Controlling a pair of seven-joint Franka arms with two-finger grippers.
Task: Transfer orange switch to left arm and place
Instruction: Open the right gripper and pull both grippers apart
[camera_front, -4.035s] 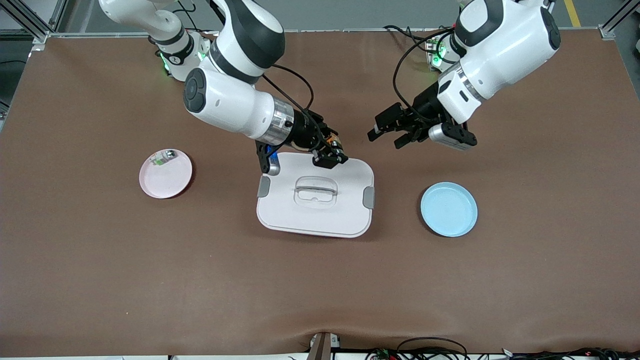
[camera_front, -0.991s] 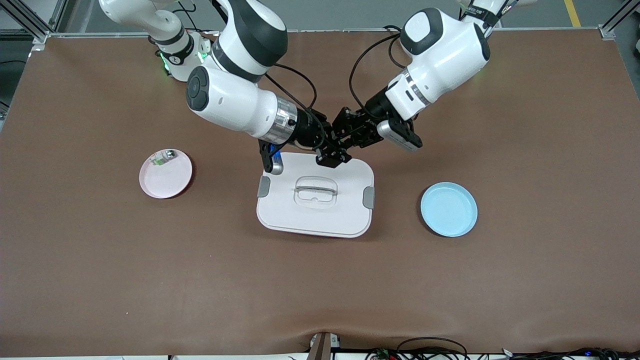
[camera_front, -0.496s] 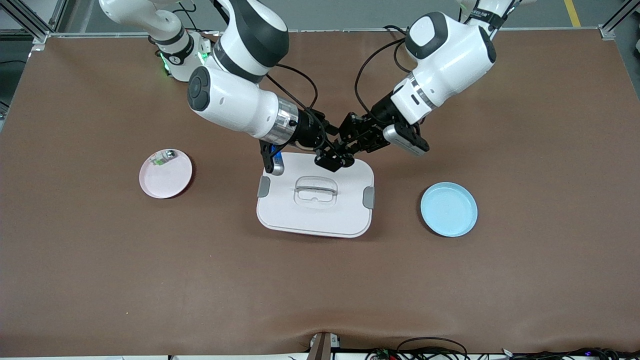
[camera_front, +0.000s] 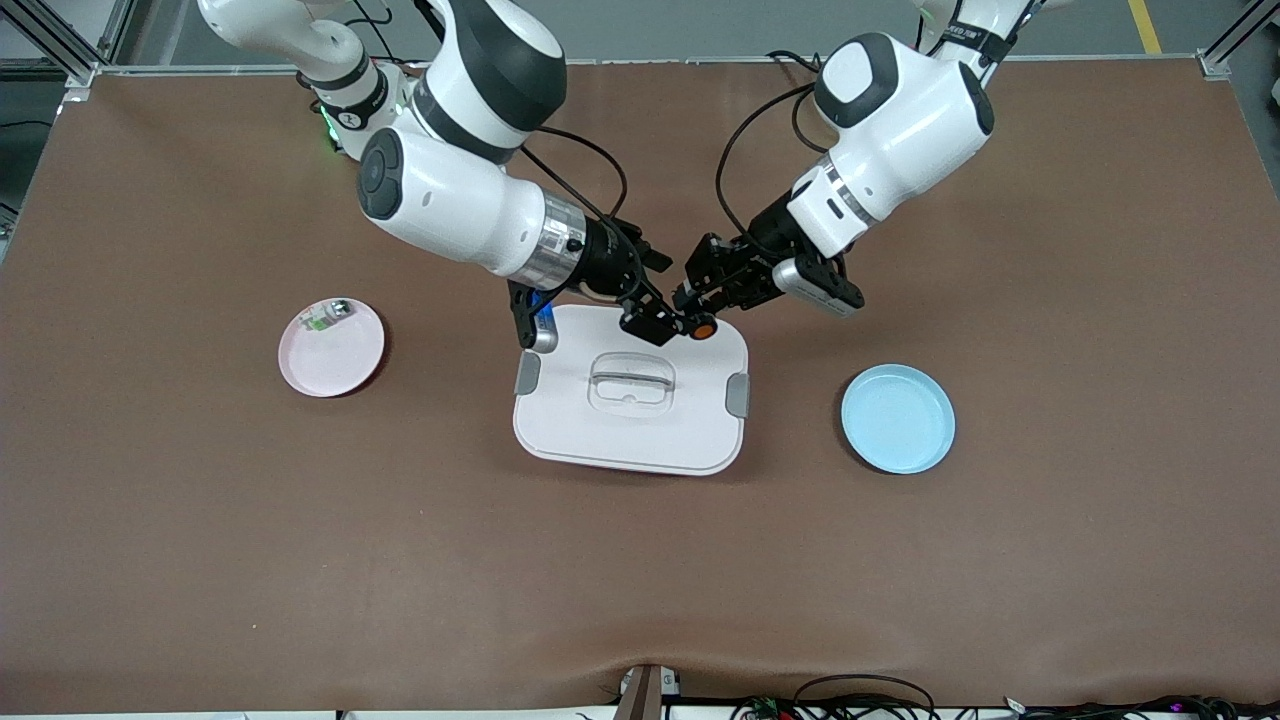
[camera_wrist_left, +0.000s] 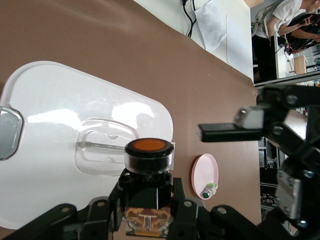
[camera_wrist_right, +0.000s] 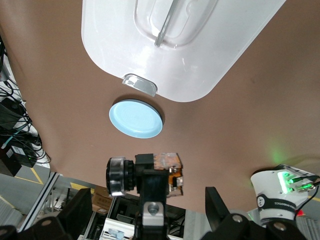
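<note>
Two tools meet over box (camera_front: 630, 395) edge. Left tool (camera_front: 693, 308) clamped on orange switch (camera_front: 703, 326); right tool (camera_front: 650, 322) spread wide, empty, just beside. Handover step. Next: carry switch toward blue plate (camera_front: 897, 418), staying clear of box.

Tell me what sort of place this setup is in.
Most likely a robotics lab or test cell. Two white arms work at a brown-covered table framed by aluminium rails, cables trail along its edge, and the left wrist view shows a seated person off the table's right-arm end.
</note>
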